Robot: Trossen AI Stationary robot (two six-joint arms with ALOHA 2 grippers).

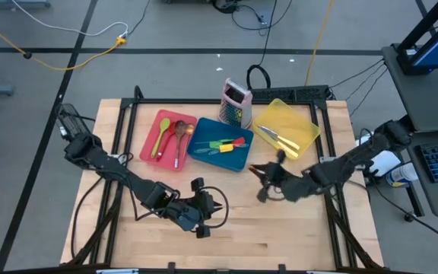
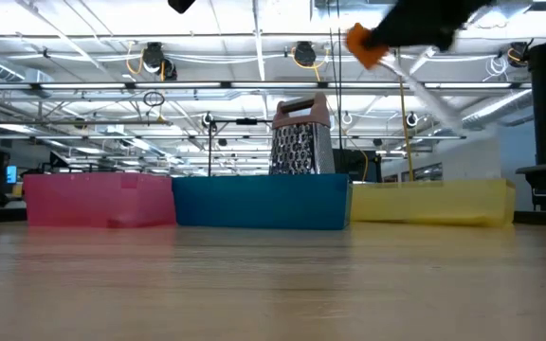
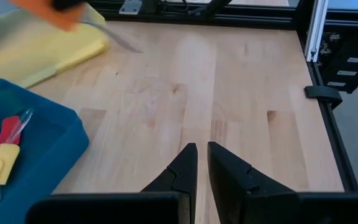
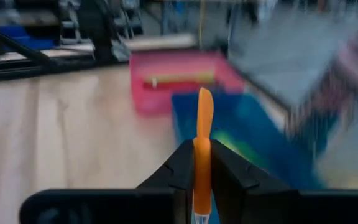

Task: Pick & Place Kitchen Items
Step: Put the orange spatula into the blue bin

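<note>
Right gripper clamps an orange spatula upright, blue tray just ahead; left gripper nearly closed, empty

Legible text: none that I can make out. Trays, grater and utensils show me no labels, brands or numbers. Signs: none readable.

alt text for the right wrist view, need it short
The right gripper is shut on an orange spatula, held upright between its dark fingers above the wooden table. Beyond it lie a blue tray and a red tray; the rest is blurred.
</note>
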